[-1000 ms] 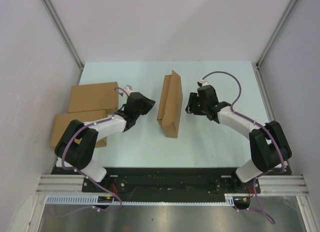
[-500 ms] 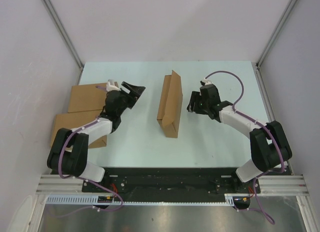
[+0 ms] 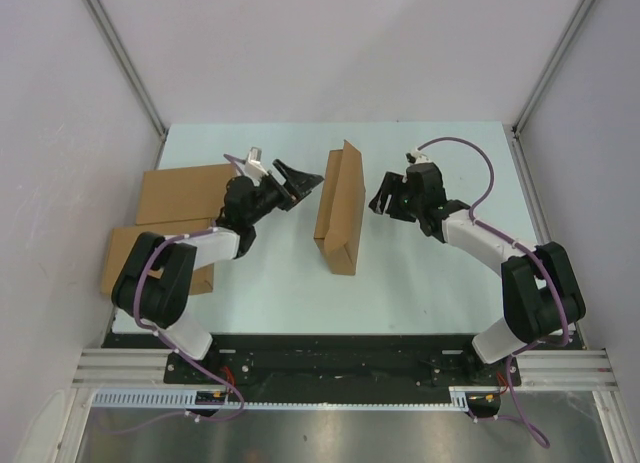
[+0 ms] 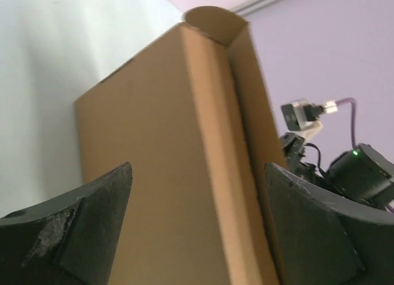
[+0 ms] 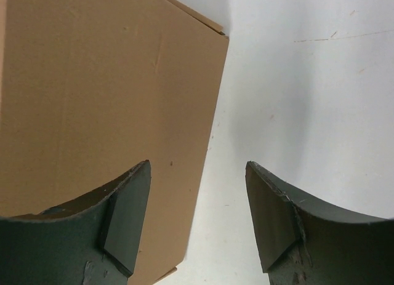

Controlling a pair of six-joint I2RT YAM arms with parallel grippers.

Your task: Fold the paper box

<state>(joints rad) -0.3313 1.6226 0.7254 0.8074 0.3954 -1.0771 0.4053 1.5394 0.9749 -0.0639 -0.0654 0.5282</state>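
We find the paper box (image 3: 338, 209) standing on its long edge at the centre of the pale counter (image 3: 420, 273), likely so both flat faces can be reached. The left claw (image 3: 298, 183), spread wide, faces one smooth brown cardboard side and grips nothing. The right claw (image 3: 385, 199), also apart and empty, hangs just beside the other. The folds look crisp, with a rounded tab at one end.
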